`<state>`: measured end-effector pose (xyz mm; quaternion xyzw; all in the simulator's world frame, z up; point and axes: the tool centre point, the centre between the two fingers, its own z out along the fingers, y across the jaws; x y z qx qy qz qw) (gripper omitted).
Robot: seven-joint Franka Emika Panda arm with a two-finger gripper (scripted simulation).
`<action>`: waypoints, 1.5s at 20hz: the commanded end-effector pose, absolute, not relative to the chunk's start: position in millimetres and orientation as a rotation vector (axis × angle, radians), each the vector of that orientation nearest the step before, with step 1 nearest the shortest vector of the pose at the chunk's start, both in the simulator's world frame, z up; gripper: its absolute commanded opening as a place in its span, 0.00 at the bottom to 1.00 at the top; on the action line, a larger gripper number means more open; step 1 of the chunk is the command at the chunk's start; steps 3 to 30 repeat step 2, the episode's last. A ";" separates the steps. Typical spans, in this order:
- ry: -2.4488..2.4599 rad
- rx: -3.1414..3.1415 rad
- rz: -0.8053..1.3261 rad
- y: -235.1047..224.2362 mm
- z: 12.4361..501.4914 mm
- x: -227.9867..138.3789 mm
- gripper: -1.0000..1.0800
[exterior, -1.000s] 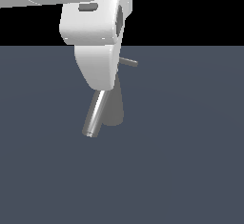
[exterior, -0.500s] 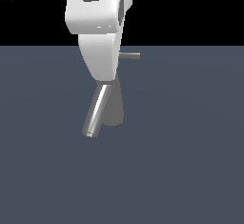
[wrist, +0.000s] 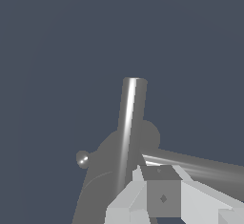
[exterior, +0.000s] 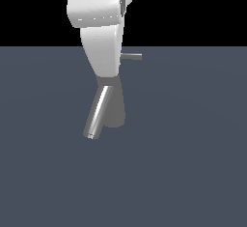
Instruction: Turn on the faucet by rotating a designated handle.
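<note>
In the exterior view the grey faucet (exterior: 116, 109) stands upright with its shiny spout (exterior: 98, 112) slanting down toward the exterior view's left. My white gripper (exterior: 104, 66) hangs over the faucet's top and hides the cap. The thin grey handle (exterior: 131, 56) sticks out level from behind it toward the exterior view's right. In the wrist view the spout (wrist: 127, 123) runs away from the camera over the faucet (wrist: 102, 170). The handle (wrist: 205, 167) lies as a shiny rod right against the gripper (wrist: 148, 200). The gap between the fingers does not show.
The faucet stands on a flat dark blue-grey floor (exterior: 193, 163). A small shiny grey knob (wrist: 82, 159) shows at the side of the faucet body in the wrist view. Nothing else is in view.
The hand has shifted slightly and turned more upright over the faucet. The handle's visible end has gone from slanting downward to level, rising a little.
</note>
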<state>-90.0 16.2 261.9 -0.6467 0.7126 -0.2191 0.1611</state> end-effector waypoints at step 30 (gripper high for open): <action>2.102 -1.688 -0.641 -31.2 284.1 -55.4 0.00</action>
